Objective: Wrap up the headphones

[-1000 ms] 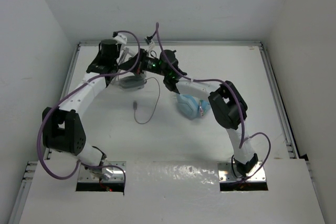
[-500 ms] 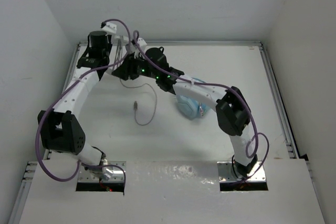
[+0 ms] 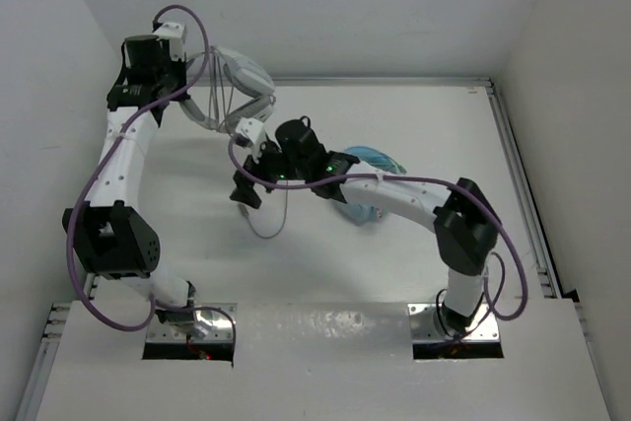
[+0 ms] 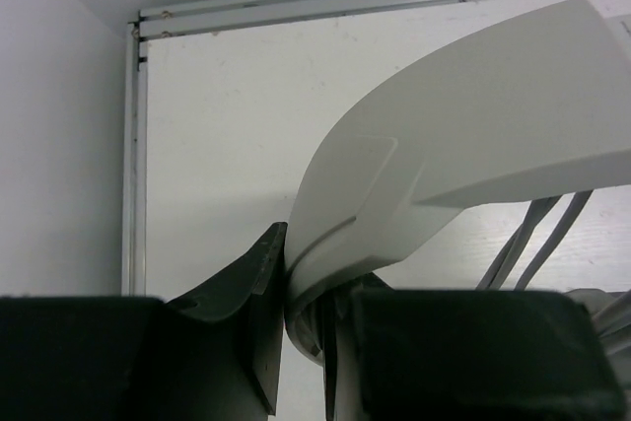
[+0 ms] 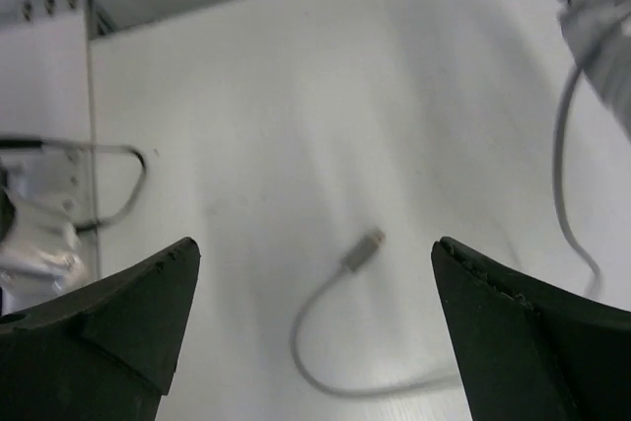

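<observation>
The white-and-grey headphones [image 3: 246, 74] hang lifted at the back left, and my left gripper [image 3: 197, 96] is shut on their headband. The left wrist view shows the pale headband [image 4: 473, 115] pinched between my left gripper's [image 4: 306, 278] dark fingers, with cable strands [image 4: 532, 234] running down beside it. The thin whitish cable [image 3: 266, 229] trails down onto the table in a loop. My right gripper [image 3: 251, 173] hovers open over that loop. From the right wrist, the grey plug [image 5: 363, 250] lies on the table inside my right gripper's [image 5: 314, 244] wide gap, touching neither finger.
Light blue headphones [image 3: 367, 160] lie on the table under the right forearm. A metal rail [image 3: 394, 80] runs along the back edge and another down the left edge [image 4: 133, 145]. Walls stand close behind and to the left.
My left arm raised the headphones. My right gripper opened, left the headphones and dropped toward the near side, over the cable's plug.
</observation>
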Robot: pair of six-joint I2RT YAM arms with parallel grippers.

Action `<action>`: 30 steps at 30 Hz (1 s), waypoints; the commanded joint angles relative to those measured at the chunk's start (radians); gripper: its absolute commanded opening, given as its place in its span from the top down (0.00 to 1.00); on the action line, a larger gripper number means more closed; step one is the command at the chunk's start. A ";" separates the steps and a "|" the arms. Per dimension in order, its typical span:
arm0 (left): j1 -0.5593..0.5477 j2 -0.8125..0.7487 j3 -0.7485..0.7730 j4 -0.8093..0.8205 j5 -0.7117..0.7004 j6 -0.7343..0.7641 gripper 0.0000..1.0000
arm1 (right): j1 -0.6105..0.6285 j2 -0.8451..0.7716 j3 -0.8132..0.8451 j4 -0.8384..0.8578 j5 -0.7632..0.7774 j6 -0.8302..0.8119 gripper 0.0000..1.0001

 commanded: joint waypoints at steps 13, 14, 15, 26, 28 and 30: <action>-0.001 -0.106 0.239 -0.114 0.217 -0.053 1.00 | -0.159 0.043 -0.407 0.553 0.052 0.251 0.13; 0.001 -0.109 0.242 -0.115 0.221 -0.055 1.00 | -0.159 0.092 -0.404 0.603 0.073 0.262 0.13; -0.001 -0.117 0.242 -0.117 0.224 -0.055 1.00 | -0.159 0.116 -0.403 0.628 0.116 0.273 0.13; -0.001 -0.135 0.253 -0.158 0.377 -0.076 1.00 | -0.167 0.307 -0.372 0.902 0.073 0.469 1.00; -0.001 -0.143 0.253 -0.175 0.443 -0.075 1.00 | -0.187 0.330 -0.320 0.922 0.037 0.506 1.00; -0.001 -0.157 0.257 -0.203 0.491 -0.064 1.00 | -0.208 0.347 -0.262 0.892 0.014 0.532 1.00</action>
